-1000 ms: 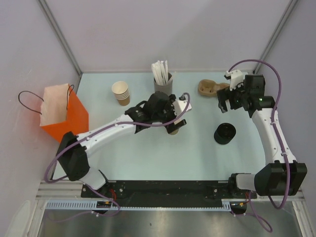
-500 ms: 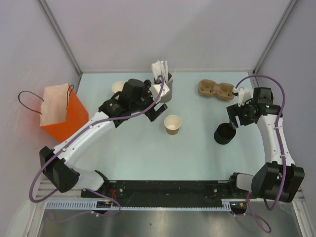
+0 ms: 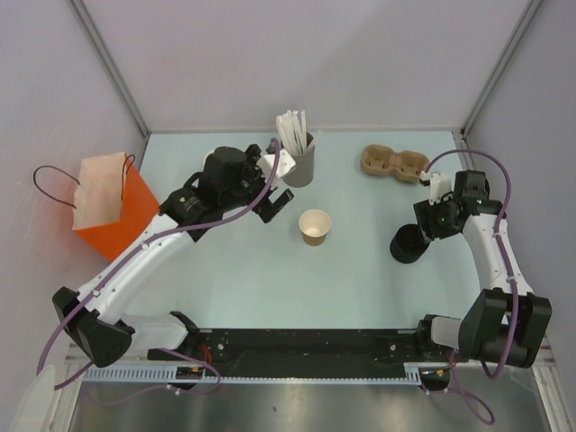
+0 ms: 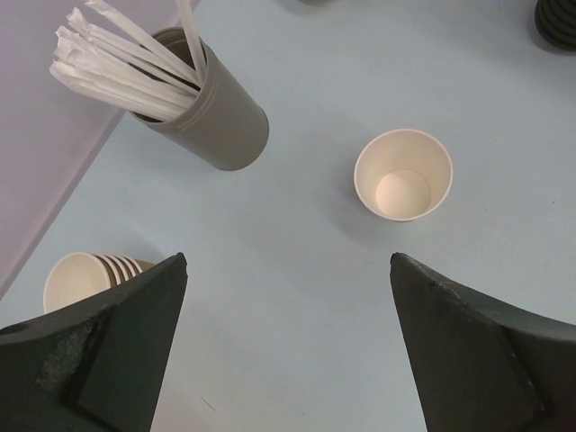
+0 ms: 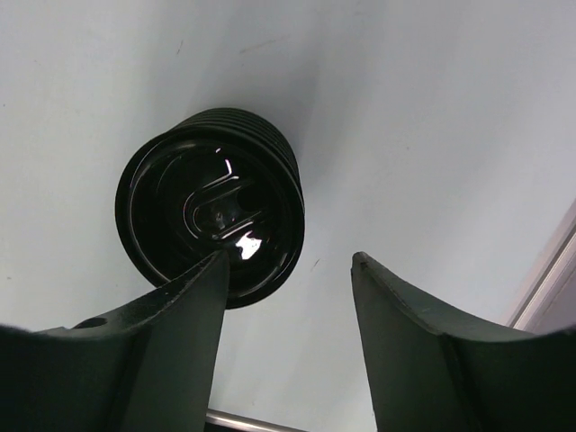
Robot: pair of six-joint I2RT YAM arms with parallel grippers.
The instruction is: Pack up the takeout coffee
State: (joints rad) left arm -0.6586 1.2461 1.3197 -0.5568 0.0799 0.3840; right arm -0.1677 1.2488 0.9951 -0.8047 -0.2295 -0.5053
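Observation:
The takeout coffee [image 3: 315, 226] is a small tan paper cup standing upright and empty in the middle of the table, also seen in the left wrist view [image 4: 403, 175]. My left gripper [image 3: 276, 200] hovers behind and left of it, open wide with nothing between its fingers [image 4: 288, 261]. My right gripper [image 3: 423, 225] hangs over the right edge of a black stack of lids [image 3: 407, 244]. In the right wrist view it [image 5: 290, 256] is open and its left finger overlaps the lids [image 5: 211, 207]. The right part of the stack and bare table show between the fingers.
A grey cup of white sticks [image 3: 300, 162] stands at the back, and a stack of nested brown cups [image 4: 85, 279] lies under my left arm. A brown cup carrier [image 3: 394, 163] sits back right. An orange bag [image 3: 112, 202] stands open at the left.
My left arm has pulled back and left from the coffee cup, leaving it standing alone. My right gripper came down from the carrier to the black lids, its jaws narrowing.

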